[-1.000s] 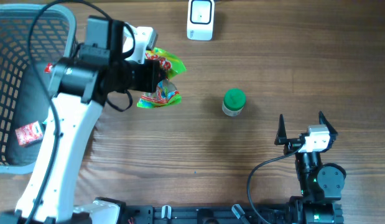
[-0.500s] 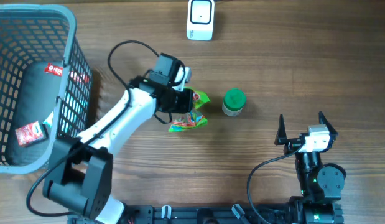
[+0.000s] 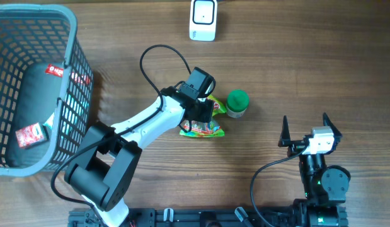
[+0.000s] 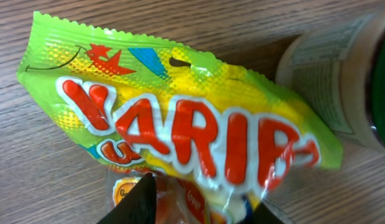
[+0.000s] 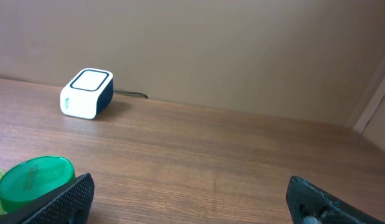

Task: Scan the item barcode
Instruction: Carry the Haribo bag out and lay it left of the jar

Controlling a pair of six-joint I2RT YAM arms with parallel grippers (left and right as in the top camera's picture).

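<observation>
The item is a green and yellow candy bag (image 3: 206, 130) with red letters, lying flat on the wooden table just left of a green-lidded jar (image 3: 237, 101). My left gripper (image 3: 202, 118) sits over the bag's middle. In the left wrist view the bag (image 4: 192, 124) fills the frame, and my left gripper (image 4: 204, 202) has its jaws apart, open, with the bag's middle between them. No barcode shows on the bag. The white scanner (image 3: 203, 19) stands at the table's far edge. My right gripper (image 3: 303, 129) rests open at the front right, holding nothing.
A grey mesh basket (image 3: 75, 69) fills the left side, with a red packet (image 3: 29, 135) and a pink and white packet inside. The right wrist view shows the jar (image 5: 33, 180) at the lower left and the scanner (image 5: 86, 93) farther back, before a brown wall.
My left arm has carried the bag rightward from near the basket to beside the jar. Its jaws, shut on the bag earlier, now stand apart. The right arm has not moved.
</observation>
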